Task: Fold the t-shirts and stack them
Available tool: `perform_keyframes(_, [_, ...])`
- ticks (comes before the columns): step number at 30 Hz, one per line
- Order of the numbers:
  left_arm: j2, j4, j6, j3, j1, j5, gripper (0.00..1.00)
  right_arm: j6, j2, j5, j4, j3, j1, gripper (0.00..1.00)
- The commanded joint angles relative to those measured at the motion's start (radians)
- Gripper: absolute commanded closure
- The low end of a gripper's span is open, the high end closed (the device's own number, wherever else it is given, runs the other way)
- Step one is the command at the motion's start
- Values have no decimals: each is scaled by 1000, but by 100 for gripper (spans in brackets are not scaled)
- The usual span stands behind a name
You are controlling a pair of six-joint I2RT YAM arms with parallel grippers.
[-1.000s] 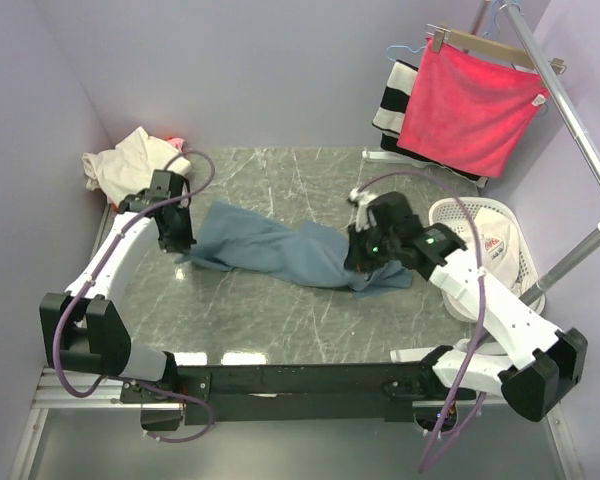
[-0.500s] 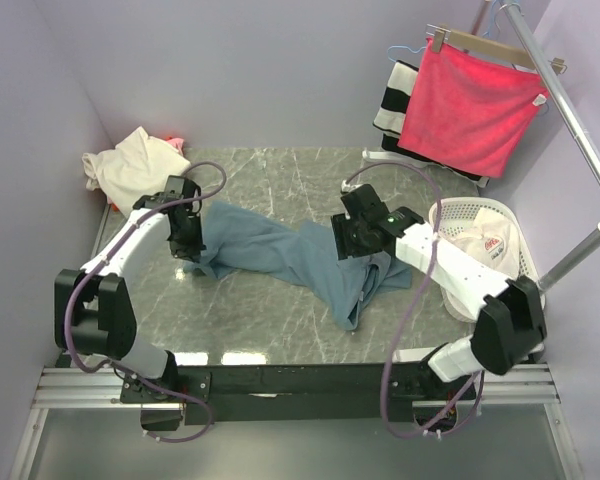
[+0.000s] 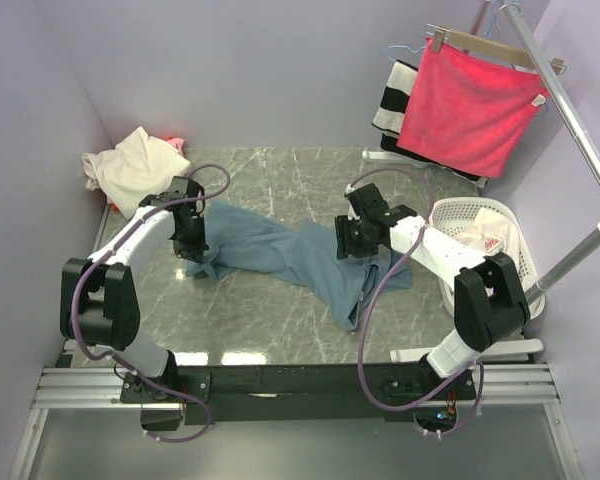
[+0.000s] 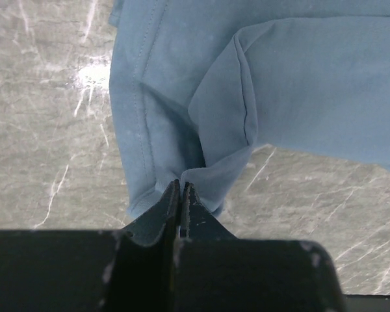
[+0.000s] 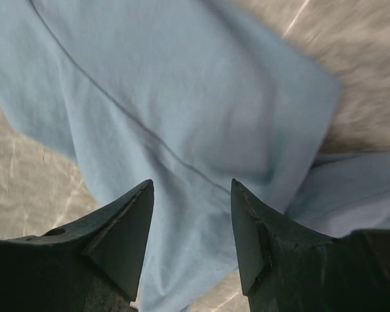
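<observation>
In the last sec your R gripper (image 3: 356,240) opened, then started closing again: jaws about half apart, nothing in them, tips just over the blue-grey t-shirt (image 3: 280,250) at its end nearest the white basket (image 3: 520,270). That end dropped and trailed toward the near edge, just left of the basket. Your L gripper (image 4: 181,190) stayed pinched tight on a hem fold at the shirt's end farthest from the basket, and had slid a bit basket-ward. Shirt lay bunched lengthwise, not flat, so I'd judge the fold not started; R prob. needed a re-grab to spread it. Surface was a grey marble-look table (image 3: 280,325), lilac walls round it. In the basket sat the white tee w/ red print (image 3: 480,235). The cream tee (image 3: 130,165) w/ a pink/red bit (image 3: 174,142) lay well left of the basket, at the far corner. Beyond the basket hung the red towel (image 3: 470,105) and striped cloth (image 3: 392,100).
</observation>
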Motion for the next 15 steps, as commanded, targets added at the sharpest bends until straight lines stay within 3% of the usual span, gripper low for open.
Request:
perform_keyframes(1, [8, 18, 21, 20, -4, 15, 99, 6, 35, -89, 29, -30, -4, 43])
perform_keyframes(10, [13, 19, 19, 8, -6, 12, 99, -2, 93, -136, 41, -75, -4, 45])
perform_keyframes(13, [14, 18, 21, 7, -6, 9, 99, 1, 106, -126, 64, -85, -4, 53])
perform_keyframes(14, [13, 16, 21, 8, -6, 9, 99, 0, 109, -124, 68, -81, -4, 74])
perform_keyframes(15, [14, 18, 21, 8, -6, 6, 99, 0, 107, -121, 69, -79, -4, 88])
